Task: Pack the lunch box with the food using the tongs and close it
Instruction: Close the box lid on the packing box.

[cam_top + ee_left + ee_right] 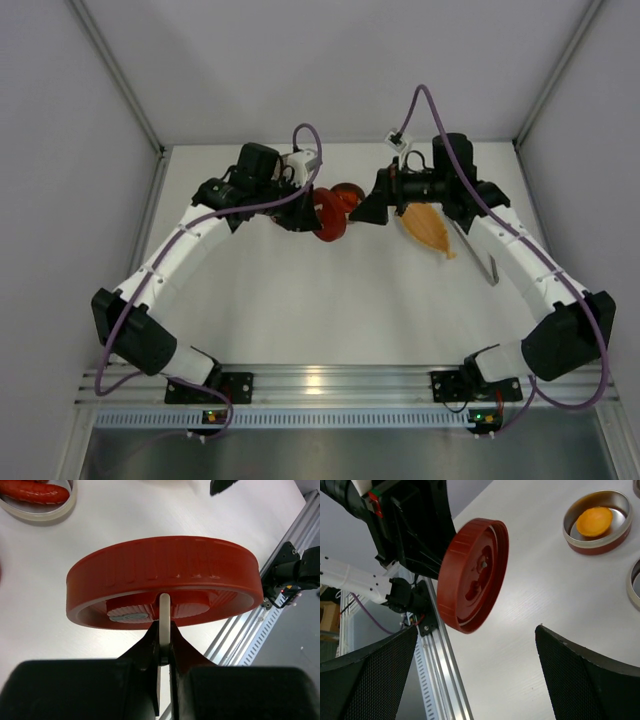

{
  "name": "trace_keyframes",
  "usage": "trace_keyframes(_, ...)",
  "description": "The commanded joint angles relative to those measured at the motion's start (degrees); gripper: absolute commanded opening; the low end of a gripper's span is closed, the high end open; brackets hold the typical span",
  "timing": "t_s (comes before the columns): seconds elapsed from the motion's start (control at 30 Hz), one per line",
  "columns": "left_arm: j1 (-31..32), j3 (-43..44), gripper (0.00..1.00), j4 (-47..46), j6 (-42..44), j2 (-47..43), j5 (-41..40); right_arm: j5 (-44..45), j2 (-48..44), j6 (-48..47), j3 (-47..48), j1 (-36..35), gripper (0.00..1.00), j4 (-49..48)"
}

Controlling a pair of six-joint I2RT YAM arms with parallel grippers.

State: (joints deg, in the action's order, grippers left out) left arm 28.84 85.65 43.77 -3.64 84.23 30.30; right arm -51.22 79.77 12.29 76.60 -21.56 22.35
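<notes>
A red lid (332,218) is hanging at twelve o'clock, blocking the gap between left tool (310,216) and right tool (370,209). An orange dish (425,228) and tongs (478,255) are crowding two o'clock; the bench (300,300) is lying open at six o'clock.

One camera looks down from high above at the whole counter (300,300). The left wrist camera sits very close to the red lid (165,575). The right wrist camera sees that same lid, farther off.
</notes>
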Motion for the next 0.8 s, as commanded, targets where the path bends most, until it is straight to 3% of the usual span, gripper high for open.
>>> trace_keyframes(0.0,0.16,2.25,0.00,-3.07,-3.74,1.47,3.44,2.43,-0.49,0.71,0.39,-3.39,0.99,-3.80)
trace_keyframes(0.3,0.16,3.82,0.00,-3.60,-5.24,3.31,4.76,8.06,2.85,1.77,1.18,-6.47,0.99,-6.35)
trace_keyframes(0.47,0.16,5.05,0.00,-2.73,-4.62,4.10,5.11,10.09,6.63,-0.07,3.91,-6.91,0.97,-2.32)
trace_keyframes(0.53,0.16,5.23,0.00,-2.55,-4.53,3.93,5.38,10.35,7.50,-0.08,4.00,-7.00,0.90,-2.05)
trace_keyframes(0.67,0.07,4.71,0.00,-2.99,-4.45,3.49,6.26,8.33,8.12,1.67,3.56,-7.00,0.62,-3.80)
trace_keyframes(0.7,-0.01,4.36,0.00,-3.25,-4.45,3.32,6.43,8.07,8.04,1.94,3.47,-6.92,0.48,-4.41)
trace_keyframes(0.77,-0.27,4.09,0.04,-3.51,-4.27,2.88,6.52,7.81,8.04,3.17,3.21,-6.83,0.36,-5.03)
